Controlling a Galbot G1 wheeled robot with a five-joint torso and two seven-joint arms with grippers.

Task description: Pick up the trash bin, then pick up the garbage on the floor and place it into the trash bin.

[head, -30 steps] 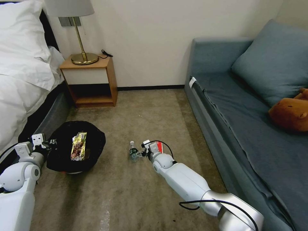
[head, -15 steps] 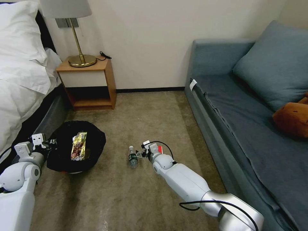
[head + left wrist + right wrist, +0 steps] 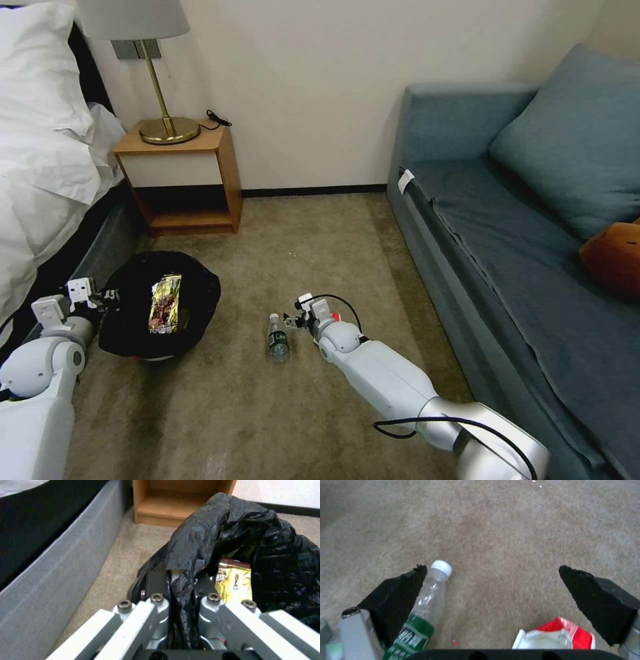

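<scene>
Your left hand (image 3: 181, 597) is clamped on the bag-lined near-left rim of the trash bin (image 3: 160, 307), which is held up off the carpet at the left with a gold wrapper (image 3: 165, 303) inside; hold that grip steady. Your right hand (image 3: 493, 592) hangs low over the carpet, spread wide and empty, with the bottle (image 3: 426, 605) against its left finger and the red-and-white packet (image 3: 555, 636) just near of the gap. Choose one item, centre the gap over it, then descend and close.
</scene>
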